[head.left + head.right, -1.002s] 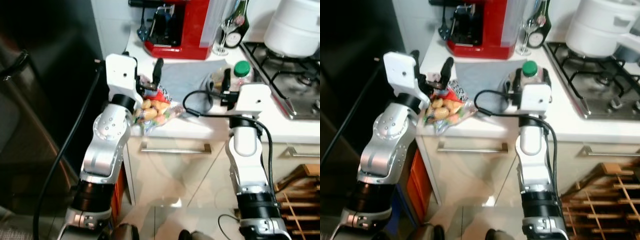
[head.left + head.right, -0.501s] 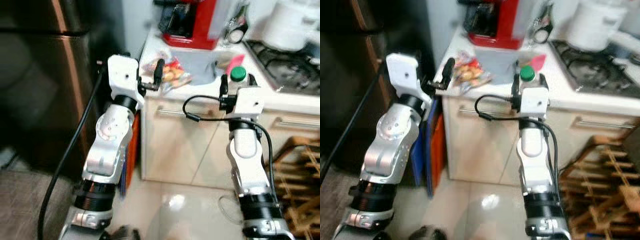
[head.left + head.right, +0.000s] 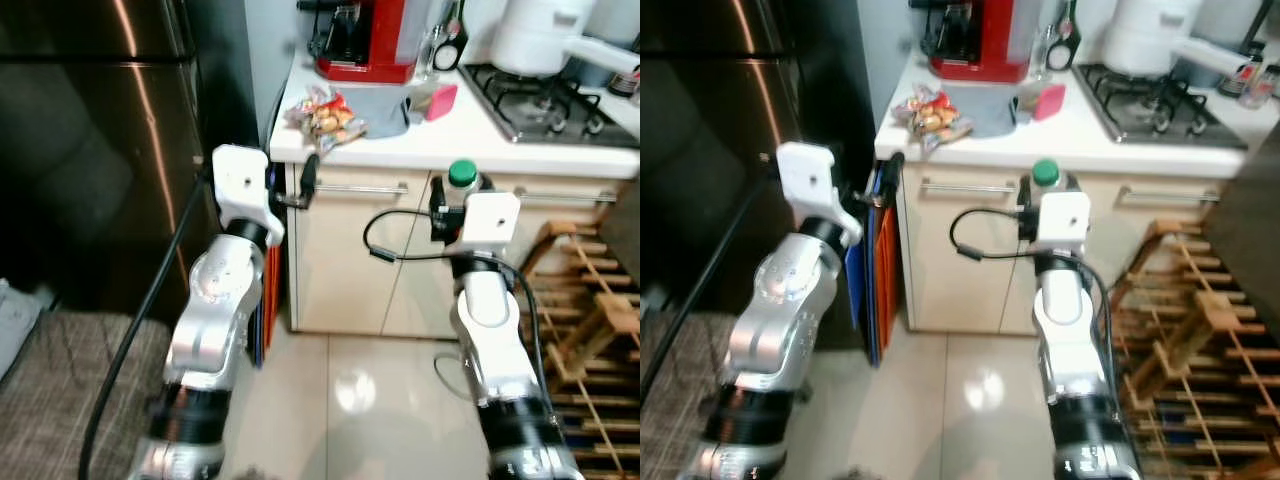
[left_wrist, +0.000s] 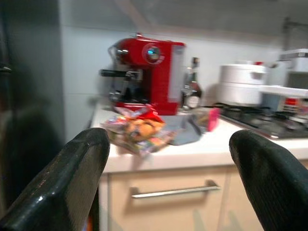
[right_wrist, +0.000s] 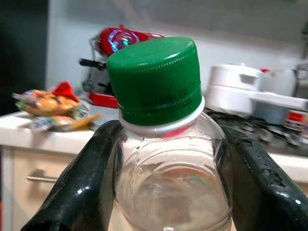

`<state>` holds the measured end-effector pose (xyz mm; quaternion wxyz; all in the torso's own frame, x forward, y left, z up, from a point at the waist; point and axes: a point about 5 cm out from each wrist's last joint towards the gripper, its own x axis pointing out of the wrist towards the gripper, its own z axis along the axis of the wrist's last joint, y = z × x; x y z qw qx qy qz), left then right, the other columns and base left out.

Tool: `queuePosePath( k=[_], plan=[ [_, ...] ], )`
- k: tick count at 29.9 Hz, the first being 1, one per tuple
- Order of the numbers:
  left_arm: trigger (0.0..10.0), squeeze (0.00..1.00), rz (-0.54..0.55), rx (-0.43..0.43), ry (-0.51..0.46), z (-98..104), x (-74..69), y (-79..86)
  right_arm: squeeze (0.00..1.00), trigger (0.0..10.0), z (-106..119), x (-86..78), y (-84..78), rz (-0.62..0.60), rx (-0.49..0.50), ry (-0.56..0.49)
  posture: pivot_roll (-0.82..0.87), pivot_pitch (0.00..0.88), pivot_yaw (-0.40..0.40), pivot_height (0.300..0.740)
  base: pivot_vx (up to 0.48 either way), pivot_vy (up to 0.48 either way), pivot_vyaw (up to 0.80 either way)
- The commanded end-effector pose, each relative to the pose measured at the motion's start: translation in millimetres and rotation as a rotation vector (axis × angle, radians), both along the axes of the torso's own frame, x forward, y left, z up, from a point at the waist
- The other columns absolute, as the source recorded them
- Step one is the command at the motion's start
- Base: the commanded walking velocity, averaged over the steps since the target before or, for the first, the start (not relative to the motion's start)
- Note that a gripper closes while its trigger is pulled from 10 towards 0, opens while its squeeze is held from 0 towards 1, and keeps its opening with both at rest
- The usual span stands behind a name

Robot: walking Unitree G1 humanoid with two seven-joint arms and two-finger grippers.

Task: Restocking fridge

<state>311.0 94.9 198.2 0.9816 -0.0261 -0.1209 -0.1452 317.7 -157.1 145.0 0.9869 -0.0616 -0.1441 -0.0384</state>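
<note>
Tall dark glossy fridge [image 3: 100, 150] stands left of the white kitchen counter [image 3: 480, 150]. A red coffee machine [image 3: 365, 40] and a clear bag of snacks [image 3: 325, 108] rest there. The right gripper [image 5: 166, 159] clamps a clear green-capped plastic bottle [image 5: 163, 144], upright before the cabinets. The left gripper [image 4: 168, 159] is spread wide, empty.
</note>
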Motion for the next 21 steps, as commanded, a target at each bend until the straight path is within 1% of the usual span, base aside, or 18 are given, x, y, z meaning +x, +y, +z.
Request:
queuePosePath(
  k=[1, 5, 9, 14, 17, 18, 20, 21],
  plan=[
    [10.0, 0.0, 0.0, 0.005, 0.015, -3, -2.0, 4.3, 0.0, 0.0, 3, 1.8, 2.8, 0.019, 0.013, -0.006, -0.04, 0.0, -0.027, 0.74, 0.0, -0.454, 0.0],
    [10.0, 0.0, -0.038, -0.005, 0.022, -6, -5.2, 0.4, 0.0, 0.0, 1, 1.4, 4.7, 0.038, 0.003, 0.003, -0.04, 0.0, -0.027, 0.74, 0.0, -0.442, 0.0],
    [10.0, 0.0, -0.061, 0.002, 0.019, -8, -7.0, 0.1, 0.0, 0.0, -1, 1.1, 4.0, 0.045, -0.009, 0.01, -0.04, 0.0, -0.026, 0.74, 0.0, -0.438, 0.0],
    [10.0, 0.0, -0.051, 0.015, 0.024, -12, -7.1, 3.2, 0.0, 0.0, -4, 0.5, 4.1, 0.06, -0.015, 0.021, -0.05, 0.0, -0.021, 0.74, 0.0, -0.424, 0.0],
    [10.0, 0.0, -0.048, 0.015, 0.046, -18, -5.8, 5.3, 0.0, 0.0, -8, -1.4, 4.7, 0.077, -0.016, 0.037, -0.05, 0.0, -0.02, 0.74, 0.0, 0.0, -0.7],
    [10.0, 0.0, -0.05, 0.017, 0.066, -23, -5.0, 6.2, 0.0, 0.0, -10, -2.5, 3.9, 0.076, -0.015, 0.041, -0.05, 0.0, -0.02, 0.74, 0.0, 0.0, -0.8],
    [10.0, 0.0, -0.05, 0.013, 0.095, -30, -4.6, 9.0, 0.0, 0.0, -15, -5.4, 2.2, 0.07, -0.012, 0.052, -0.05, 0.0, -0.02, 0.74, 0.0, 0.277, -0.8],
    [10.0, 0.0, -0.05, 0.013, 0.095, -30, -4.6, 9.0, 0.0, 0.0, -15, -5.4, 2.2, 0.07, -0.012, 0.052, -0.05, 0.0, -0.02, 0.74, 0.0, 0.277, -0.8]
  ],
)
